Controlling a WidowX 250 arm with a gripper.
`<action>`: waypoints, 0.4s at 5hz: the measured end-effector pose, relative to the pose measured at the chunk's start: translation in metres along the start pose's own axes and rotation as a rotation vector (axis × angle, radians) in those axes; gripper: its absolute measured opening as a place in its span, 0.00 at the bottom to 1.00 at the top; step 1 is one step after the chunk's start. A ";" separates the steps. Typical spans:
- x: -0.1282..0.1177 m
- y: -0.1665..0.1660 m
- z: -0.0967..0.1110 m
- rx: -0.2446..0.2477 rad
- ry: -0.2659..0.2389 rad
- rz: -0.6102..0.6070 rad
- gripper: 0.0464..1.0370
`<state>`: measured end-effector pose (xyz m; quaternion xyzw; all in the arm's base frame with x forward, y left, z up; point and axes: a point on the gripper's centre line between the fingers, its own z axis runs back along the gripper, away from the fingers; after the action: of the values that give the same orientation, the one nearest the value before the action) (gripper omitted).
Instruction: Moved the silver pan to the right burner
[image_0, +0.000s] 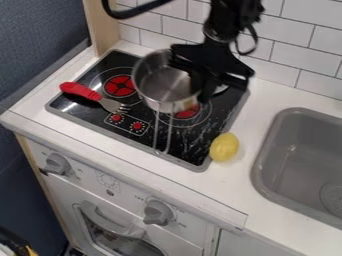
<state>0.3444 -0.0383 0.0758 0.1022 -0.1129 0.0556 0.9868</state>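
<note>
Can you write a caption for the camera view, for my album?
Black gripper at the silver pan, with a yellow lemon beside the stove.

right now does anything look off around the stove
The fork lies on the stove beside the left burner, an odd spot for utensils. Pale streaks show near the right burner, maybe scratches or glare.

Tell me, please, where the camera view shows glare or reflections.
In the camera view, bright highlights on the steel pan; whitish reflections near the left corner of the glossy stove; pale streaks toward its right side, though glare or scuffs, I cannot tell.
</note>
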 end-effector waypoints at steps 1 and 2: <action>-0.007 -0.021 -0.016 -0.010 0.023 -0.077 0.04; -0.013 -0.026 -0.034 0.000 0.073 -0.105 0.04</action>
<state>0.3420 -0.0571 0.0350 0.1059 -0.0712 0.0073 0.9918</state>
